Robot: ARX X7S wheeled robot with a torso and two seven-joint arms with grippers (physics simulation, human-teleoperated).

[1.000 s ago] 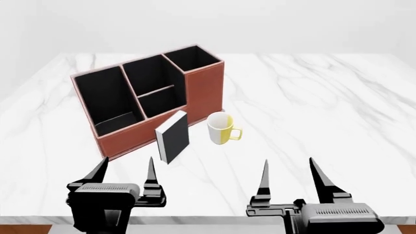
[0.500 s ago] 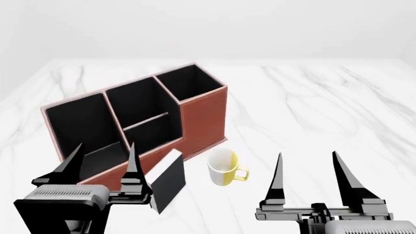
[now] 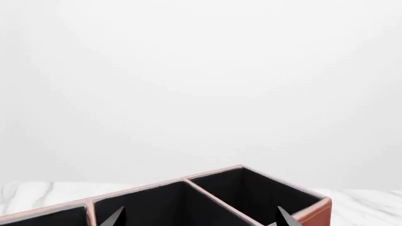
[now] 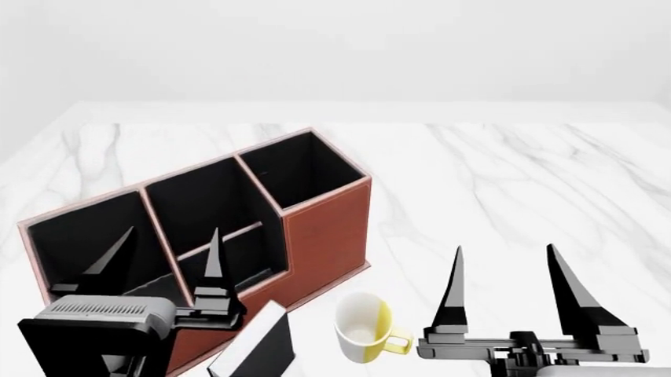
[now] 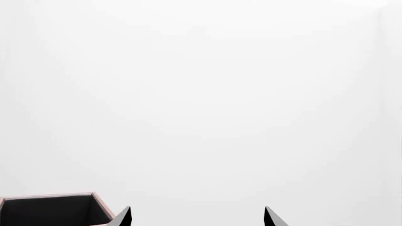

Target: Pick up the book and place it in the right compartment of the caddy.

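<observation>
Beside caddy front: book (upright) | left gripper spread, empty | right gripper spread, empty

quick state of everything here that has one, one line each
small black hardcover book: upright on the marble, ungrasped
reddish-brown leather-look caddy: upright, visible sections empty
tall right compartment: open-topped, no book inside
white and yellow mug: upright, looks empty
left pincer: open, holding nothing
right pincer: open, holding nothing
</observation>
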